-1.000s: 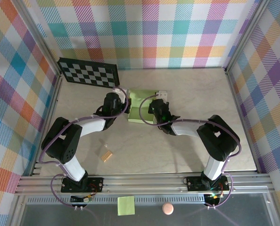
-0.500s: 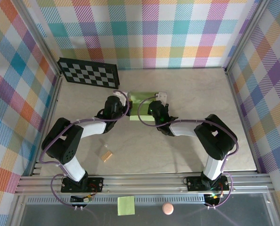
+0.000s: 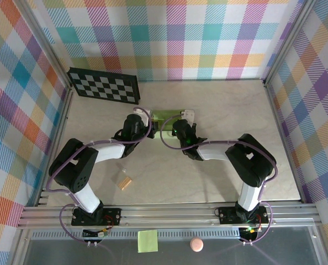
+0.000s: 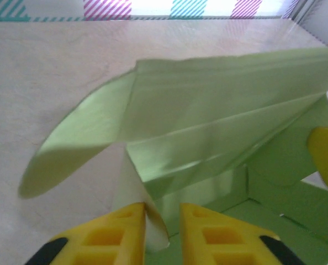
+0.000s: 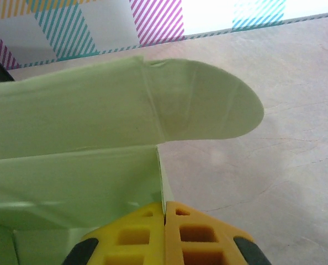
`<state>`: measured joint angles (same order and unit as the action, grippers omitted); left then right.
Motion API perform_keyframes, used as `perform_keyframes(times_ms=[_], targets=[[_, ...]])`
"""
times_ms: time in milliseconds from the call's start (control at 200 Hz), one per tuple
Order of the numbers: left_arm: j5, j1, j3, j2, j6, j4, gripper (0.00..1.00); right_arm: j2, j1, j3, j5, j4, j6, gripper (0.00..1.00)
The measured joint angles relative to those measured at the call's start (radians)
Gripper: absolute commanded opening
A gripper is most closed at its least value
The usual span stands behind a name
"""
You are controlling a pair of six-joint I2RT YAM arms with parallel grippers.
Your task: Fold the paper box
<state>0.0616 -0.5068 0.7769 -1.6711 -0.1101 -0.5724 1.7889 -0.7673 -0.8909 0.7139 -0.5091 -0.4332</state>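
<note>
Nearest the arm bases, the tiny tan block [image 3: 123, 180] lay untouched on the worktop [image 3: 225, 165]. Beyond it, both arms had shifted only slightly within 1 second. The paper box [image 3: 163, 116], an open box with raised walls a moment before, showed from above as a narrow strip mid-worktop between the 2 wrists. Its panels had evidently been tipped up along a crease.

The left gripper [image 4: 161, 212] had just loosened: its jaws stood slightly apart, with a curled flap edge loose in the gap. The right gripper [image 5: 165, 207] stayed with its jaws clamped together on the card's edge, below a rounded flap.

The fold therefore looked raised but not locked. With 1 firm hold left, the walls could spring back.
</note>
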Motion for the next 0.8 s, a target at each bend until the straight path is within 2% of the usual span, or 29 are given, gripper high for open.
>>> perform_keyframes(times_ms=[210, 355, 635, 800], targets=[[-0.001, -0.003, -0.049, 0.1, 0.003, 0.053, 0.54, 0.003, -0.014, 0.032, -0.014, -0.074, 0.035, 0.0], [-0.006, -0.003, -0.068, 0.208, 0.016, 0.116, 0.64, 0.004, -0.027, 0.068, -0.016, -0.146, 0.077, 0.0], [-0.03, 0.009, -0.086, 0.435, 0.029, 0.286, 0.69, 0.027, -0.05, 0.119, -0.015, -0.294, 0.163, 0.0], [-0.02, 0.027, -0.018, 0.463, 0.06, 0.434, 0.69, 0.042, -0.068, 0.138, -0.015, -0.362, 0.204, 0.0]])
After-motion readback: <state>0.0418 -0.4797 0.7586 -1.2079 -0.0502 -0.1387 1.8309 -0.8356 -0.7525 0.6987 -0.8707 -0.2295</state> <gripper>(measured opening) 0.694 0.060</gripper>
